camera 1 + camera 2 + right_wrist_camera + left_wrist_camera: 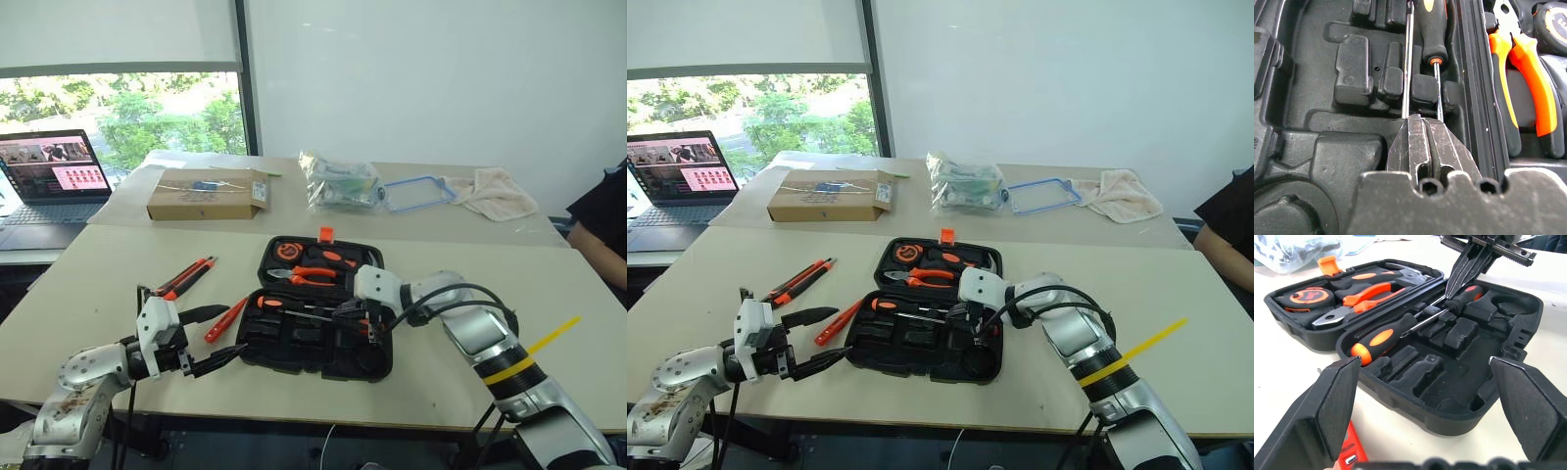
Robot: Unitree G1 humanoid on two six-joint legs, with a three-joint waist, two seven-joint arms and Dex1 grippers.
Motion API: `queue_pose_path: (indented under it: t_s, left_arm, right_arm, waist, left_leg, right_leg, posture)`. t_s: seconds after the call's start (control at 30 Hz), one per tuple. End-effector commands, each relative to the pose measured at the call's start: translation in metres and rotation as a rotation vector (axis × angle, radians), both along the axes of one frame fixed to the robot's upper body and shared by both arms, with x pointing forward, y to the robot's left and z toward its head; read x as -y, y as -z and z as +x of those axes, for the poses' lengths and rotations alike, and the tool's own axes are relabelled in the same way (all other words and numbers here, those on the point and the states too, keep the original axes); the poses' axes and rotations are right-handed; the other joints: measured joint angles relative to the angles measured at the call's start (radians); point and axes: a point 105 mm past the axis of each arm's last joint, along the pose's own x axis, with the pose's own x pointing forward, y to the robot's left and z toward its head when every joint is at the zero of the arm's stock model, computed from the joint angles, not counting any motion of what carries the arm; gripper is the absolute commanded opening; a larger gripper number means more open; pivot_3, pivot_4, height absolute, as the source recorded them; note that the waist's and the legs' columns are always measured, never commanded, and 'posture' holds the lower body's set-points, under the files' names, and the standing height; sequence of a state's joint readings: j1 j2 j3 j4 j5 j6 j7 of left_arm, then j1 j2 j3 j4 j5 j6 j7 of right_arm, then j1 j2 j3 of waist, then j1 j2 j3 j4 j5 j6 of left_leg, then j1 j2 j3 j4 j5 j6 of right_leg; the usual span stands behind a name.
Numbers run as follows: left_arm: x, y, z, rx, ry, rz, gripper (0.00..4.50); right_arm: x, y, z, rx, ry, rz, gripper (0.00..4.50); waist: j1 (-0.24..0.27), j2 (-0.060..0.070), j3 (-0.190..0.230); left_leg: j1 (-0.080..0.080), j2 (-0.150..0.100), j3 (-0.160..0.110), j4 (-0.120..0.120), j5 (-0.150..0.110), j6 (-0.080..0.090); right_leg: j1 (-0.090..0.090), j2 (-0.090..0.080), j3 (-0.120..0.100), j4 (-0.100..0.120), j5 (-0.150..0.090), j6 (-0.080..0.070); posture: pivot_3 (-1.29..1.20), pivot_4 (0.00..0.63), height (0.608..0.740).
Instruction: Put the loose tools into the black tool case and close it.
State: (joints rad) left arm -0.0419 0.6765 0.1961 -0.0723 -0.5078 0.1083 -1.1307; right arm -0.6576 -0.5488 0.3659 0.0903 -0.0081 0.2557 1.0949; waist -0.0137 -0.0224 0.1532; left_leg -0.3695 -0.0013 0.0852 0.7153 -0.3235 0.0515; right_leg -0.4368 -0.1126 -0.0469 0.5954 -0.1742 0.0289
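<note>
The black tool case (pixel 294 348) lies open at the table's middle, its orange latch (pixel 325 234) at the far rim. Two long screwdrivers (pixel 1381 338) (pixel 1435 29) lie side by side in the near half. My right gripper (pixel 364 318) is shut, its tips resting on their steel shafts (pixel 1407 58); whether it pinches one I cannot tell. A utility knife (pixel 186 277) and a short orange screwdriver (pixel 227 317) lie loose on the table left of the case. My left gripper (pixel 236 330) hovers open just beside that short screwdriver, pointing at the case.
Orange-handled pliers (pixel 312 277) and a tape measure (pixel 286 252) sit in the case's far half. On the back table are a cardboard box (pixel 208 194), a plastic bag (pixel 340 182) and a cloth (pixel 495 191). A laptop (pixel 49 181) stands far left; a person (pixel 602 230) is at the right edge.
</note>
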Motion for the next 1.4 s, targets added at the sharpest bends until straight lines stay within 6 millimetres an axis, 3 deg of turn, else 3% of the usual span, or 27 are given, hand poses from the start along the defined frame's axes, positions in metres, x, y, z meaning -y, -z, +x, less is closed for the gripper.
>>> queue_pose_path:
  t_s: [0.03, 0.17, 0.27, 0.37, 0.47, 0.57, 0.73, 0.8, 0.87, 1.0, 1.17, 1.27, 1.4]
  left_arm:
    - [0.002, -0.008, 0.001, 0.039, 0.011, 0.025, 4.5]
    - [-0.002, -0.006, 0.003, 0.033, -0.018, 0.037, 4.5]
    - [-0.008, -0.006, 0.004, 0.037, -0.059, 0.016, 4.5]
    - [-0.025, -0.007, -0.003, 0.046, -0.124, -0.008, 4.5]
    - [-0.053, -0.004, -0.016, 0.032, -0.245, -0.043, 4.5]
    - [-0.09, 0.005, -0.033, -0.003, -0.413, -0.068, 4.5]
    - [-0.145, 0.017, -0.056, -0.023, -0.702, -0.091, 4.5]
    - [-0.168, 0.025, -0.067, -0.04, -0.818, -0.099, 4.5]
    - [-0.176, 0.028, -0.07, -0.052, -0.868, -0.12, 4.5]
    - [-0.171, 0.02, -0.057, -0.043, -0.836, -0.139, 4.5]
    - [-0.13, 0.005, -0.025, -0.07, -0.608, -0.087, 4.5]
    - [-0.09, -0.014, 0.004, -0.117, -0.45, -0.071, 4.5]
    - [-0.057, -0.005, 0.024, -0.228, -0.388, 0.063, 4.5]
  right_arm:
    - [0.002, 0.027, -0.006, -0.055, 0.003, -0.056, 0.03]
    - [-0.002, 0.031, -0.007, -0.048, -0.004, -0.069, 0.03]
    - [-0.005, 0.023, -0.003, -0.016, 0.015, -0.019, 0.03]
    - [-0.007, -0.017, -0.003, 0.079, 0.015, 0.203, 0.03]
    - [0.006, -0.054, -0.025, 0.078, -0.023, 0.426, 0.84]
    - [0.027, -0.065, -0.045, 0.108, -0.005, 0.489, 1.87]
    - [0.051, -0.072, -0.071, 0.159, 0.025, 0.602, 3.57]
    - [0.068, -0.065, -0.079, 0.162, 0.087, 0.654, 4.23]
    - [0.086, -0.055, -0.085, 0.145, 0.171, 0.691, 4.44]
    - [0.094, -0.046, -0.092, 0.16, 0.204, 0.681, 4.44]
    - [0.082, -0.049, -0.1, 0.17, 0.133, 0.666, 4.44]
    - [0.072, -0.061, -0.103, 0.181, 0.08, 0.68, 4.44]
    - [0.064, -0.063, -0.104, 0.178, 0.057, 0.671, 4.44]
  waist:
    - [0.0, 0.0, 0.0]
    - [-0.001, 0.0, 0.0]
    - [-0.002, 0.0, 0.0]
    - [-0.006, 0.0, 0.0]
    - [-0.006, 0.001, 0.001]
    - [-0.001, 0.001, 0.001]
    - [0.007, 0.001, 0.001]
    - [0.012, 0.001, 0.001]
    - [0.017, 0.001, 0.001]
    - [0.024, 0.0, 0.001]
    - [0.024, 0.0, 0.001]
    - [0.026, 0.0, 0.001]
    - [0.023, 0.0, 0.001]
  left_leg:
    - [0.0, 0.0, 0.0, 0.0, 0.0, 0.0]
    - [0.002, 0.0, 0.0, 0.0, 0.0, 0.0]
    - [0.002, 0.0, 0.0, 0.0, 0.001, -0.001]
    - [0.003, 0.001, 0.0, 0.0, 0.001, -0.002]
    - [0.0, 0.002, 0.0, -0.001, 0.001, -0.002]
    - [-0.001, 0.002, 0.0, -0.003, 0.001, -0.002]
    - [0.0, 0.003, 0.0, -0.002, -0.002, 0.0]
    - [0.0, 0.002, 0.0, -0.002, -0.003, 0.0]
    - [0.001, 0.002, 0.0, -0.001, -0.003, 0.001]
    - [0.002, 0.002, 0.002, 0.0, -0.004, 0.002]
    - [0.006, 0.005, 0.003, 0.0, -0.002, 0.003]
    - [0.007, 0.007, 0.003, 0.0, 0.0, 0.001]
    - [0.008, 0.008, 0.003, -0.001, 0.002, -0.001]
  right_leg:
    - [0.0, 0.0, 0.0, 0.0, 0.0, 0.0]
    - [0.001, 0.0, 0.001, 0.0, 0.0, 0.0]
    - [0.001, 0.0, 0.001, 0.0, 0.0, 0.0]
    - [0.0, 0.0, 0.001, 0.0, 0.0, -0.001]
    - [-0.003, 0.0, 0.001, 0.001, 0.0, -0.002]
    - [-0.004, 0.0, 0.001, 0.001, 0.0, -0.002]
    - [-0.002, 0.0, -0.001, -0.001, 0.0, -0.002]
    - [-0.002, -0.001, -0.001, -0.002, 0.0, -0.002]
    - [-0.001, -0.002, 0.0, -0.001, 0.0, -0.002]
    - [0.0, -0.002, 0.001, -0.001, 0.0, -0.002]
    - [0.001, 0.0, 0.001, 0.001, 0.003, -0.007]
    - [0.001, 0.002, 0.001, 0.002, 0.005, -0.009]
    - [0.001, 0.005, 0.002, 0.002, 0.006, -0.011]
  posture:
    - [0.0, 0.15, 0.74]
    - [0.0, 0.15, 0.74]
    - [0.0, 0.15, 0.74]
    - [0.0, 0.15, 0.74]
    - [0.0, 0.15, 0.74]
    - [0.0, 0.15, 0.74]
    - [0.0, 0.15, 0.74]
    - [0.0, 0.15, 0.74]
    - [0.0, 0.15, 0.74]
    - [0.0, 0.15, 0.74]
    - [0.0, 0.15, 0.74]
    - [0.0, 0.15, 0.74]
    - [0.0, 0.15, 0.74]
